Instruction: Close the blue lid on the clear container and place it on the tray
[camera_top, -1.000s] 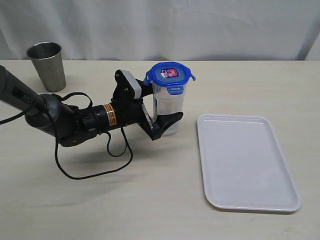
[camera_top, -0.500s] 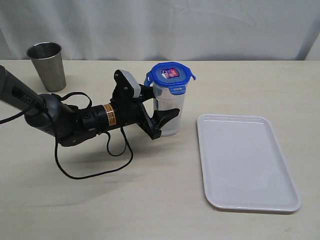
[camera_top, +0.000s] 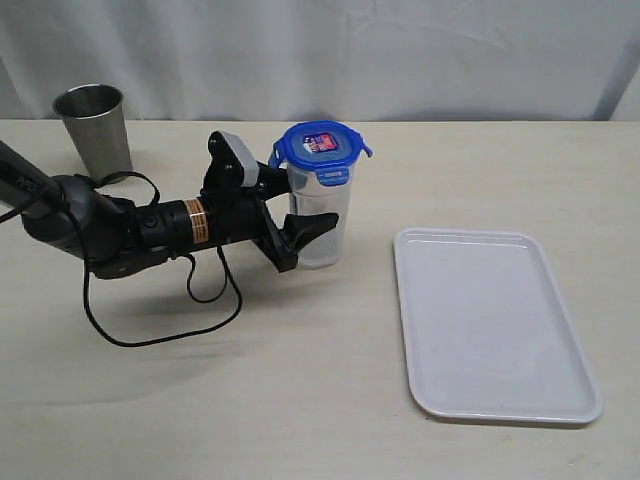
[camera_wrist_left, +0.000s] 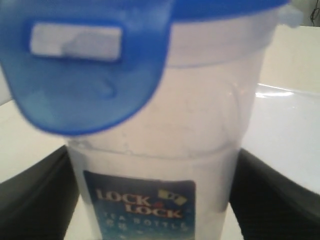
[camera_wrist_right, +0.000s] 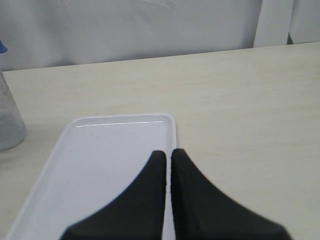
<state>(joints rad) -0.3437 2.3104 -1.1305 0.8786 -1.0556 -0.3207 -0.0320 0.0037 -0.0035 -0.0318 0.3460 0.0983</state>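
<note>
Clear container, exterior view: the clear container (camera_top: 322, 225) stands upright on the desk (camera_top: 300, 400), left of the tray (camera_top: 470, 236) and apart from it; whether its base touches the desk or hangs just above it cannot be told.
Blue lid, exterior view: the blue lid (camera_top: 320, 148) sits flat on the mouth; two side flaps jut outward, so it looks only partly snapped.
Left gripper, exterior view: the left gripper (camera_top: 310, 222) lies low and sideways, its jaws clamped around the lower body. That low hold probably keeps the lid clear and the load steady for a move away from the tray.
Hidden, exterior view: the far finger is behind the container.
Bystander, exterior view: a steel cup (camera_top: 95, 130) stands at the far left, well apart.
Grip, left wrist view: dark fingers (camera_wrist_left: 35, 200) press both sides of the container (camera_wrist_left: 165, 165) at the height of its printed label (camera_wrist_left: 140, 205).
Unclear, left wrist view: one lid flap (camera_wrist_left: 85, 65) fills the foreground, blurred, and its latch cannot be read; the base is cut off.
Right gripper, right wrist view: the right gripper (camera_wrist_right: 167, 162) is closed on nothing, its tips together short of the tray (camera_wrist_right: 90, 165). It seems parked, leaving the carry to the other arm.
Cut off, right wrist view: only a sliver of the container (camera_wrist_right: 7, 122) shows at the frame edge.
</note>
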